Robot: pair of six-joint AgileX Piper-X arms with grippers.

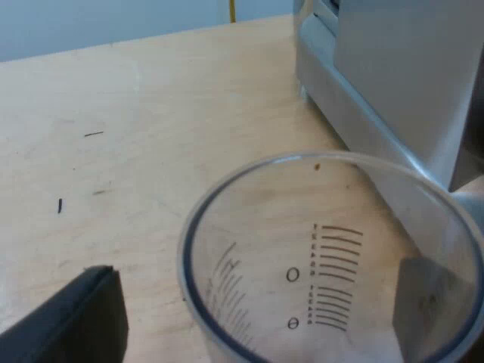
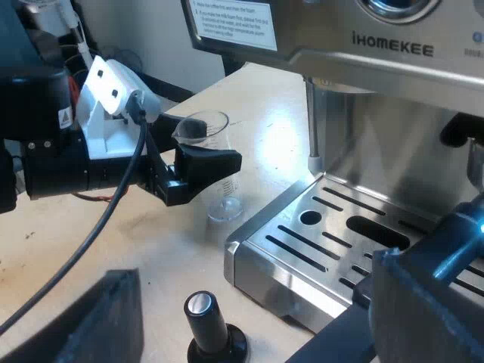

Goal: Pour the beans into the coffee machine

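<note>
My left tool is spread around the measuring glass. One black finger sits clear of the glass wall, with bare worktop showing between them. The other finger appears only dimly through the clear side, so I cannot tell whether it touches. The glass stands upright on the worktop just beside the espresso machine (printed scale lines run down its wall), and a small brown speck clings near its rim. In the right wrist view the glass is near the corner of the machine's slotted drip tray. My right tool is spread wide and pinches nothing. A black-knobbed tamper stands on the worktop between its fingers, near the tray's edge.
</note>
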